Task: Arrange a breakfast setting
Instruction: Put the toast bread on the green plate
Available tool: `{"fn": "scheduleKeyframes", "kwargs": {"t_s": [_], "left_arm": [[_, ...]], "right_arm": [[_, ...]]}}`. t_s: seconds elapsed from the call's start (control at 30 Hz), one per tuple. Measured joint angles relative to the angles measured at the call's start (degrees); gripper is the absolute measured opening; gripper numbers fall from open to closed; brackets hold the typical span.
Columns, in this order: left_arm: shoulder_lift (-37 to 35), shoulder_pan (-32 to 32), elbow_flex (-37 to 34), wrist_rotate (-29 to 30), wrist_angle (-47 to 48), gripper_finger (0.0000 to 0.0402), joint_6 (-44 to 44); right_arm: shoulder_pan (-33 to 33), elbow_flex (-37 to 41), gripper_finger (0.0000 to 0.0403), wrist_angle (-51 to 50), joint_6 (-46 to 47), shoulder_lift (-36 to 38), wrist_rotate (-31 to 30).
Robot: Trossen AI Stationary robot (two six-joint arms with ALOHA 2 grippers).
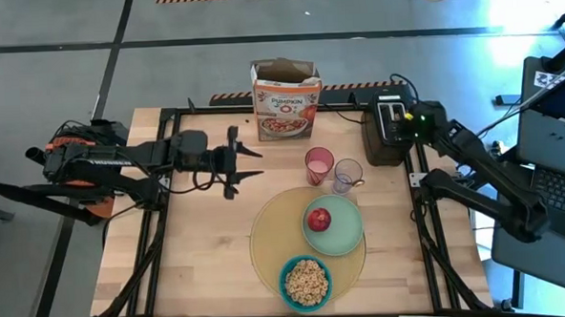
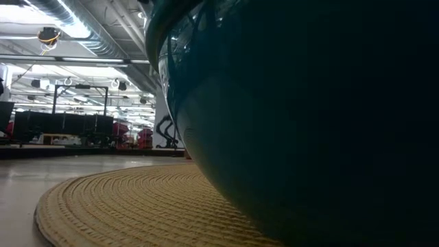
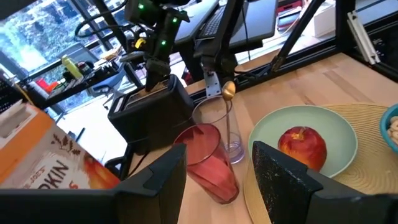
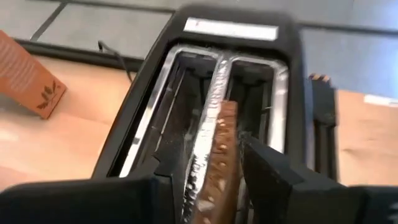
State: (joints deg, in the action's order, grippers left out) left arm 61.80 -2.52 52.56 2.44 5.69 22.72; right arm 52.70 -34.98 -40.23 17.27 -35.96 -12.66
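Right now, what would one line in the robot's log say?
right pincer: at toaster, around toast | left pincer: open, waiting | apple on plate | bowl on placemat

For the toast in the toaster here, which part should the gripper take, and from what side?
Take the toast by its exposed upper edge, coming down at a slant from above. It stands on edge in a slot of the black toaster, so only the top shows. The right gripper is already over it, a finger on each broad face.
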Motion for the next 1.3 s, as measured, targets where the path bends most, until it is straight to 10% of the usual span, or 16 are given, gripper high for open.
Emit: {"fn": "scheduleKeyframes", "kwargs": {"t_s": [0.63, 0.97, 1.3], "left_arm": [[0.0, -1.2, 0.0, 0.0, 1.4, 0.0174, -1.6], [0.0, -1.2, 0.0, 0.0, 1.6, 0.0174, -1.6], [0.0, -1.2, 0.0, 0.0, 2.3, 0.0174, -1.7]], "right_arm": [[1.7, 0.0, 0.012, 1.7, -4.1, -4.0, -0.2], [1.8, 0.0, 0.0016, 1.9, -4.4, -2.8, -0.8], [1.7, -5.3, 0.0008, 0.4, -8.7, -0.8, -2.2]]}}
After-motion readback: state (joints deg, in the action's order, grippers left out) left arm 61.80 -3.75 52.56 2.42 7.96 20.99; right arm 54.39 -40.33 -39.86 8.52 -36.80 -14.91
